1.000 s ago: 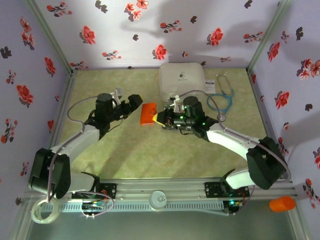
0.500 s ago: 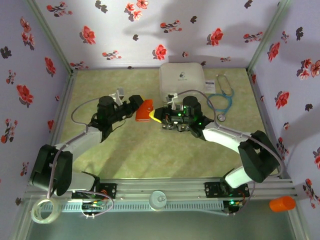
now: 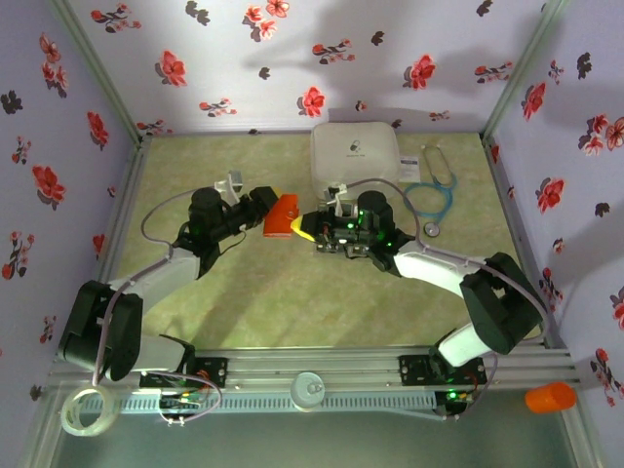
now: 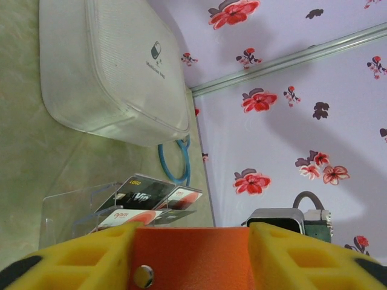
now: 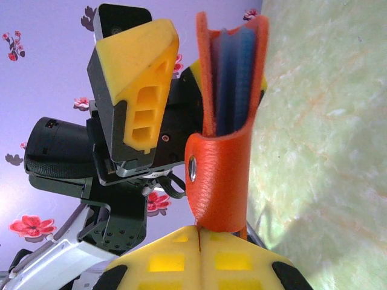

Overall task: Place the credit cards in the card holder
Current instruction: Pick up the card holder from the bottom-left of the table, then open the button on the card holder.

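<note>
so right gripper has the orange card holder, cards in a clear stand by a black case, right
The case is white, not black, per the left wrist view. Otherwise correct: the right gripper holds the card holder, credit cards in the clear stand.

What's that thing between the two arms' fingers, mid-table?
The orange card holder, visible in the top view; the right wrist view shows it slightly open between the right arm's fingers.

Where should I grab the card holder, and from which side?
Pinch the card holder across its two flat orange faces, from a side edge: the fold is at the snap end, so this likely leaves the blue-lined mouth free.
</note>
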